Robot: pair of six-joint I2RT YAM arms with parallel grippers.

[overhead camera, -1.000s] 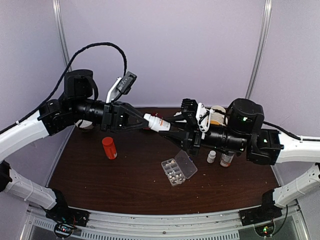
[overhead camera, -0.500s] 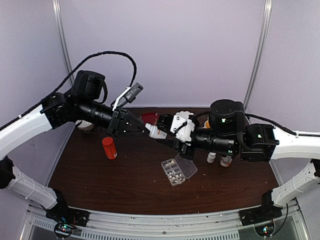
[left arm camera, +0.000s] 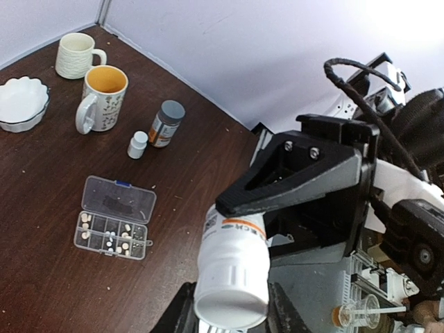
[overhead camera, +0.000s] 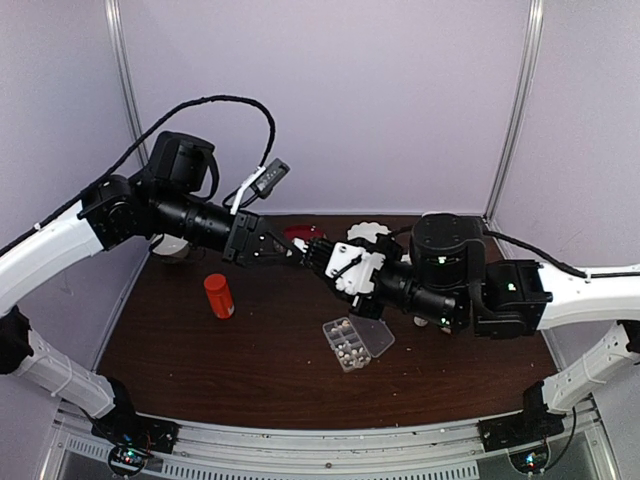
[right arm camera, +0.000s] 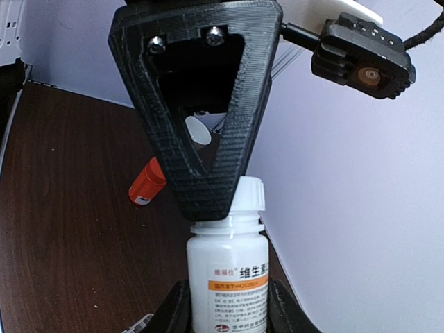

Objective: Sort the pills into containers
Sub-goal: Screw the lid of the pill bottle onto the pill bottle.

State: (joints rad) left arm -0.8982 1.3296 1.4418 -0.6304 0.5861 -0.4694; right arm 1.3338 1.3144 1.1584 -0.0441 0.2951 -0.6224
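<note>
The clear organizer box lies open on the brown table, and also shows in the left wrist view. Small whitish pills lie in several of its compartments. A white pill bottle with an orange-striped label is held level in the air between both arms, above and behind the box. My right gripper is shut on the bottle's body. My left gripper is shut on its white cap. In the top view the left gripper and the right gripper meet tip to tip and largely hide the bottle.
A red-orange bottle stands at the left. Two mugs, a white bowl, a small white bottle and a grey-capped bottle stand behind the right arm. A red dish sits at the back.
Both grippers, still on the bottle, have moved down a little. The right wrist has rolled, turning its white camera mount to the top.
</note>
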